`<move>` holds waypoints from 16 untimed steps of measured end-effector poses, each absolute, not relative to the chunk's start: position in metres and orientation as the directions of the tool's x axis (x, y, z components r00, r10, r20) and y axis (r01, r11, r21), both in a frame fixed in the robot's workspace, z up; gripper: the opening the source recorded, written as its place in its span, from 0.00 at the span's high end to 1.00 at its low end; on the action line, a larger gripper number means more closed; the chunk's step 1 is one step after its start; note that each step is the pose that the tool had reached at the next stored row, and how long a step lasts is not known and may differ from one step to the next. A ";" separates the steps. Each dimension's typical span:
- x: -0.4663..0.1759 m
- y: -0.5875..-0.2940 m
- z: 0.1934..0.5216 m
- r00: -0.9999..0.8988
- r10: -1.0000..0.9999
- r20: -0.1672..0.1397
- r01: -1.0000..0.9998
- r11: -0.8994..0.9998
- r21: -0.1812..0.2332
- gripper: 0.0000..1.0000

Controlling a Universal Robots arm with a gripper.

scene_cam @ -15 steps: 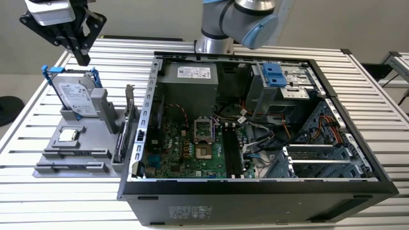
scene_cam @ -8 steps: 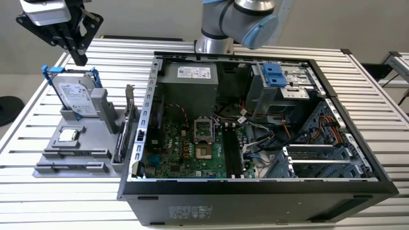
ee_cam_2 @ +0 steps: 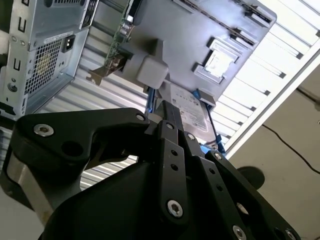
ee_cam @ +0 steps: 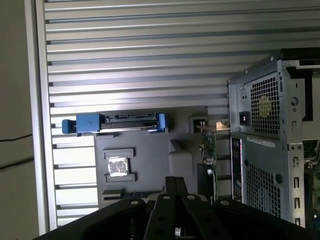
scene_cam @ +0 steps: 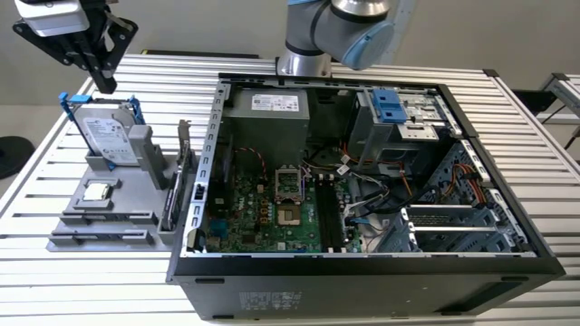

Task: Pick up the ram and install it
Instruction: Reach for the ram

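Overhead, one pincer (scene_cam: 105, 84), tips together, above one hard drive (scene_cam: 110, 138); one open case (scene_cam: 363, 285)

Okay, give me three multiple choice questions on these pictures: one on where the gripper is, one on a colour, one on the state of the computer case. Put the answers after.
1. Where is the gripper?
A. Up over the hard drive, at the exterior view's left of the computer case
B. Inside the case
C. At the exterior view's right of the case

2. What colour are the hard drive's rails?
A. Red
B. Yellow
C. Blue

3. How is the computer case?
A. Closed by a side panel
B. Open, with the motherboard showing
C. Standing on end and closed

Answers:
1 A: in the exterior view it hangs over the upright drive, outside the case.
2 C: the rails are blue in the exterior view and the first wrist view.
3 B: the board and cables lie exposed.
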State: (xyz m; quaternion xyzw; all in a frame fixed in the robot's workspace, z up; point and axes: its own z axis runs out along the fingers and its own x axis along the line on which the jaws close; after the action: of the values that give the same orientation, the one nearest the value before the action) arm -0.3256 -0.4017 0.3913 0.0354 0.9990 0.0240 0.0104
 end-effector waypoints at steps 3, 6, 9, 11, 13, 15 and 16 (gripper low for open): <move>-0.331 -0.402 0.391 -0.997 0.071 -0.019 0.070 0.996 0.049 1.00; -0.336 -0.402 0.391 -0.997 0.071 -0.019 0.070 0.996 0.049 1.00; -0.340 -0.403 0.391 -0.997 0.071 -0.019 0.070 0.996 0.049 1.00; -0.343 -0.403 0.391 -0.997 0.071 -0.019 0.070 0.996 0.049 1.00; -0.346 -0.403 0.391 -0.997 0.071 -0.019 0.070 0.996 0.049 1.00; -0.348 -0.403 0.391 -0.997 0.071 -0.019 0.070 0.996 0.049 1.00; -0.349 -0.403 0.391 -0.997 0.071 -0.019 0.070 0.996 0.049 1.00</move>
State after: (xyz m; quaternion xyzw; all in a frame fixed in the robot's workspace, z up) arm -0.3493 -0.4028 0.3913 0.0354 0.9990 0.0240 0.0103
